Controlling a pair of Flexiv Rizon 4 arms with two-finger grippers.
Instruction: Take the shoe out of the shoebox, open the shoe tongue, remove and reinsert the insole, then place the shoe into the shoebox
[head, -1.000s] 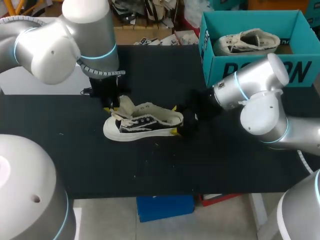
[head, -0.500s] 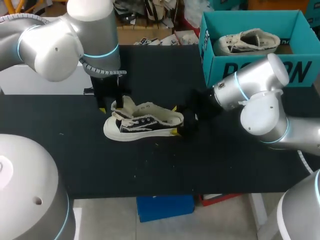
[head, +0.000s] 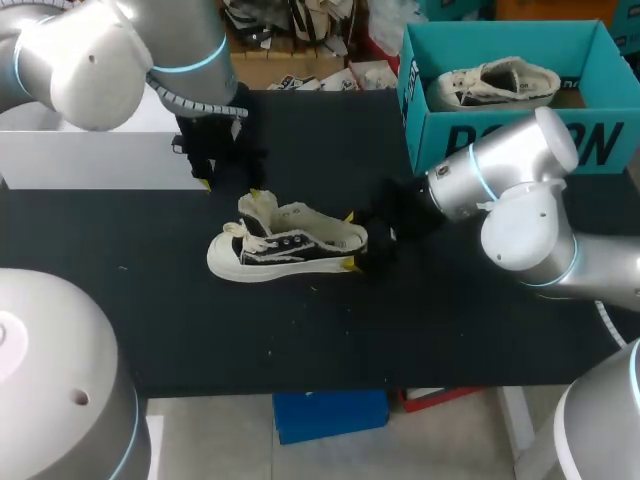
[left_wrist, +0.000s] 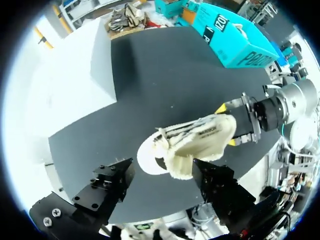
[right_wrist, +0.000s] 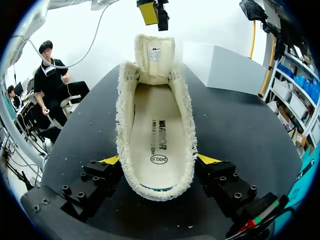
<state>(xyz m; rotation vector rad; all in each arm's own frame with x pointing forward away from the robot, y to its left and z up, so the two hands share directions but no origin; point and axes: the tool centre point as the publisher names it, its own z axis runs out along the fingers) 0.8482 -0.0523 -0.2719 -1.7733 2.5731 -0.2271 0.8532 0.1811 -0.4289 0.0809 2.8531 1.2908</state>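
Two yellow-tipped fingers of the right gripper (head: 350, 240) pinch the heel of the shoe (head: 285, 245), which sits in the middle of the black table (head: 450, 320). The left gripper (head: 228, 180) hangs near the toe, wide open and holding nothing.

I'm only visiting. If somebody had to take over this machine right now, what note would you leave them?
Left gripper: open, empty, raised beyond the tongue.
Right gripper: shut on the heel of the shoe.
The shoe lies on the table, outside the shoebox; a second shoe lies inside it.
Done: shoe out, tongue up.
Left: the insole sits inside the shoe; probably pull it, refit it, then box the shoe.
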